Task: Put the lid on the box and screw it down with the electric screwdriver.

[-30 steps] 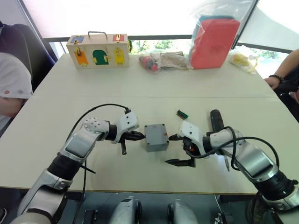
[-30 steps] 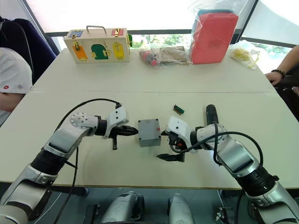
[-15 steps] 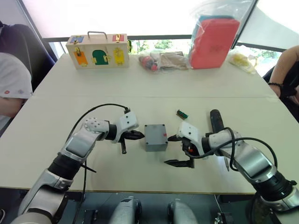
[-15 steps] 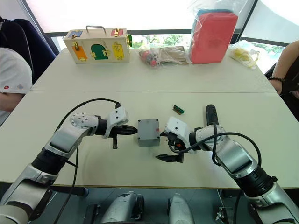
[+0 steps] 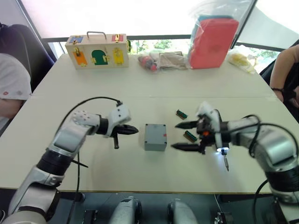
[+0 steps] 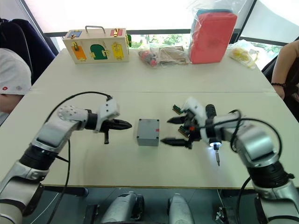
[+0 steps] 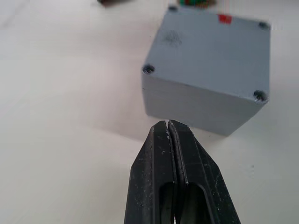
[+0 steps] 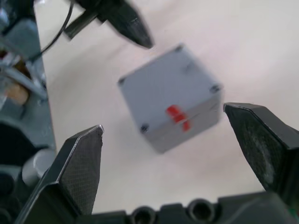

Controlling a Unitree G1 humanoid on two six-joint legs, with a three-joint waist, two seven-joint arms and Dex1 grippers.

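The grey box point(image 5: 155, 140) stands mid-table with the lid point(image 7: 215, 51) sitting on top of it, corner screw holes and a small red mark showing. My left gripper point(image 5: 134, 130) is shut and empty, its tips pointing at the box's left side with a small gap between them. My right gripper point(image 5: 178, 136) is open on the box's right, empty, one finger above the other, not touching the box. The black electric screwdriver point(image 6: 211, 122) lies on the table under my right wrist. A white light point(image 6: 213, 146) glows near its metal bit.
Two small green bit holders point(image 5: 181, 114) point(image 5: 190, 136) lie right of the box. At the back edge stand a wooden latch box point(image 5: 98, 50), clear bags point(image 5: 161, 60) and a red pack point(image 5: 212, 41). A person sits at each side, one on the left point(image 5: 11, 86) and one on the right point(image 5: 282, 77).
My right gripper has lifted and turned, staying open beside the box; the screwdriver's lit tip now shows. My left gripper has drawn back slightly from the box.
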